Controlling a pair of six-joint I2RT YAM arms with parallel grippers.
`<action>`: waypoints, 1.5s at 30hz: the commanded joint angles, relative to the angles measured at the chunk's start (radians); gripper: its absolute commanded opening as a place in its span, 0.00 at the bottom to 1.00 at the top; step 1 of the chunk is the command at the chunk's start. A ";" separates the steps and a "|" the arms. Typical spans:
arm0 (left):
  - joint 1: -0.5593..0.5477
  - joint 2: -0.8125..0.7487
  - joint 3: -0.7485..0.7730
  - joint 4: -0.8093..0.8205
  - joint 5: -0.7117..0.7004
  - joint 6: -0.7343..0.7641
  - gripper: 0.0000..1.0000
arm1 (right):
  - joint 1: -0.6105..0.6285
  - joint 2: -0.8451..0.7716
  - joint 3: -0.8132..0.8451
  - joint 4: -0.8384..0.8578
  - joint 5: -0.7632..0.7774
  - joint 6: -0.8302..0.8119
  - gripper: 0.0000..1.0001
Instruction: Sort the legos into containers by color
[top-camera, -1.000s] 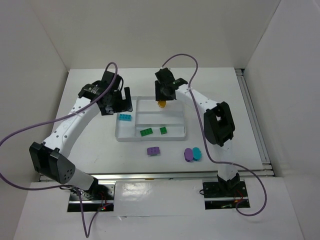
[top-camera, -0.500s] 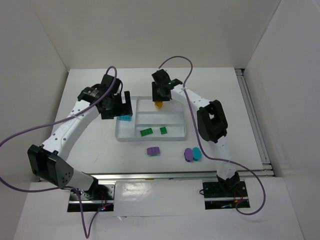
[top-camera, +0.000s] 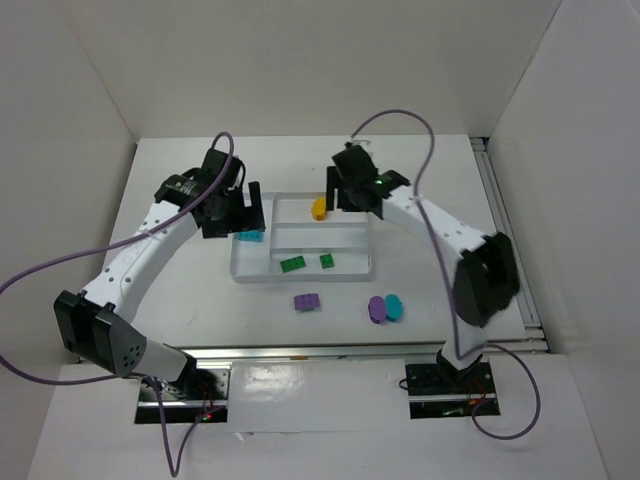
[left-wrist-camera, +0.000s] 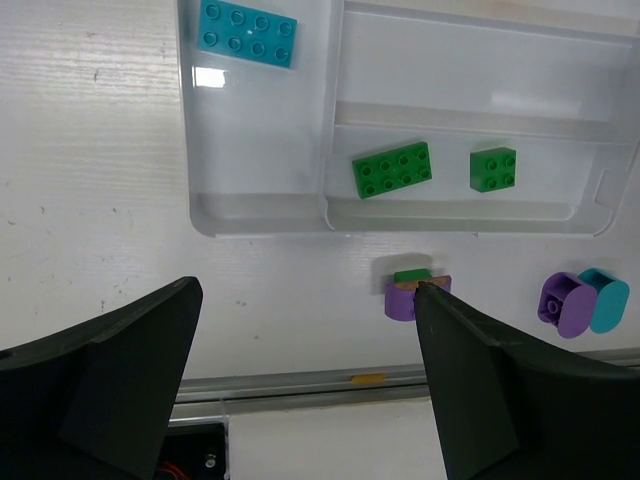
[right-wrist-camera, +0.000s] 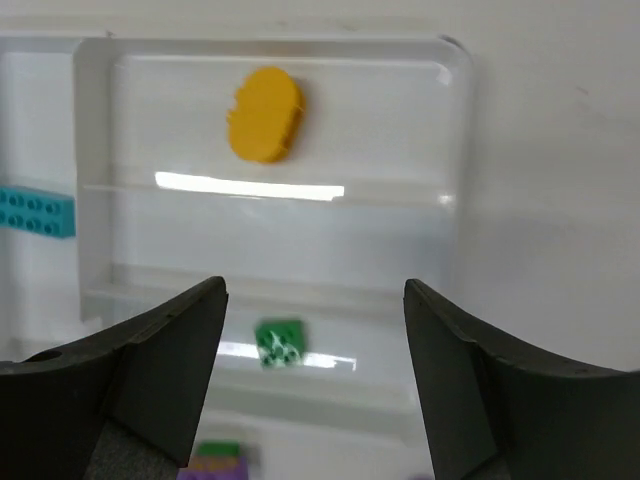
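Observation:
The white tray (top-camera: 238, 272) lies mid-table. A yellow-orange oval lego (top-camera: 319, 207) lies in its far long section and shows in the right wrist view (right-wrist-camera: 265, 113). A teal brick (top-camera: 250, 236) lies in the left section. Two green bricks (top-camera: 293, 264) (top-camera: 327, 261) lie in the near section. A purple brick (top-camera: 307, 302), a purple oval (top-camera: 376, 309) and a teal oval (top-camera: 394, 306) lie on the table in front of the tray. My left gripper (top-camera: 250, 208) hovers open and empty at the tray's left end. My right gripper (top-camera: 338, 195) is open and empty just right of the yellow oval.
The purple brick (left-wrist-camera: 405, 298) shows thin green and orange layers on its far side and is partly hidden by my left finger. A metal rail (left-wrist-camera: 300, 385) runs along the table's near edge. White walls enclose the table on three sides.
My right gripper has let go of the yellow oval, which now lies in the far section, and has moved to the right of it. The left arm has barely moved.

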 joint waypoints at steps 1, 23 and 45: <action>-0.013 -0.012 0.007 0.010 -0.016 0.013 1.00 | -0.021 -0.293 -0.244 -0.028 0.107 0.074 0.78; -0.037 -0.075 -0.036 -0.121 -0.261 -0.157 0.97 | 0.517 -0.392 -0.567 0.076 0.021 -0.109 0.80; -0.028 -0.153 0.001 -0.117 -0.326 -0.183 0.97 | 0.517 -0.125 -0.472 0.219 -0.057 -0.403 0.73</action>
